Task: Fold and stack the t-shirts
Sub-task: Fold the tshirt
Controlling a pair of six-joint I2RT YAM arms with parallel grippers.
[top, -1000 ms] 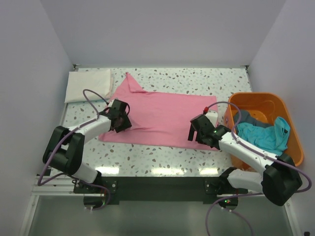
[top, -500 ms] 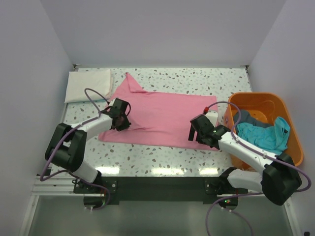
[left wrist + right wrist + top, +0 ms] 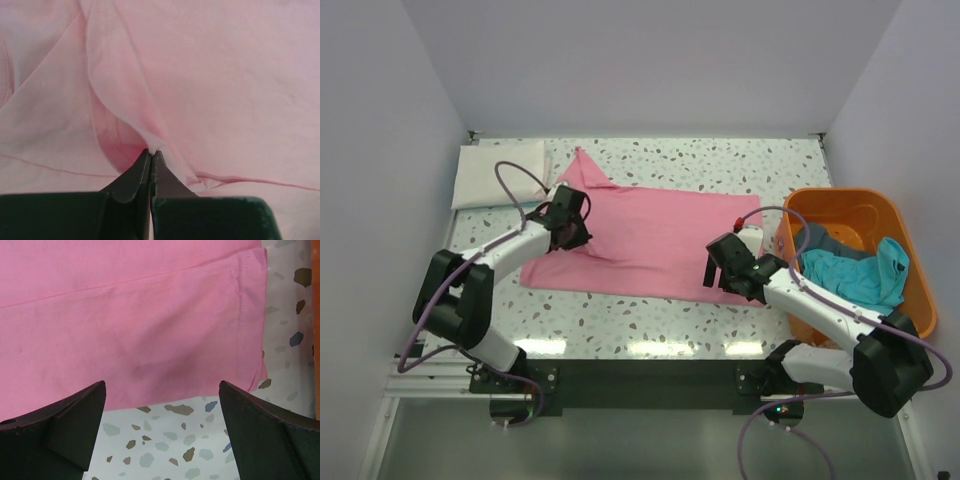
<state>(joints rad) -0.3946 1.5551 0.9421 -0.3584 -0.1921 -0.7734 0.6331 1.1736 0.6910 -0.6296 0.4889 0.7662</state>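
Observation:
The pink t-shirt point(image 3: 660, 240) lies spread across the middle of the table. My left gripper point(image 3: 570, 222) is shut on a pinched fold of the pink cloth point(image 3: 150, 145) near the shirt's left side and lifts it slightly. My right gripper point(image 3: 720, 272) is open and empty, low over the shirt's near right corner point(image 3: 245, 355). The white t-shirt point(image 3: 498, 172) lies folded at the far left. The teal t-shirt point(image 3: 865, 275) and the grey one point(image 3: 820, 240) lie in the orange basket point(image 3: 840, 205).
The orange basket stands at the right edge of the table, close to my right arm. White walls close in the table on the left, back and right. Bare speckled tabletop point(image 3: 620, 315) shows in front of the pink shirt.
My left gripper has moved up and slightly right, away from me, pulling the pinched pink cloth with it. The right arm has not moved.

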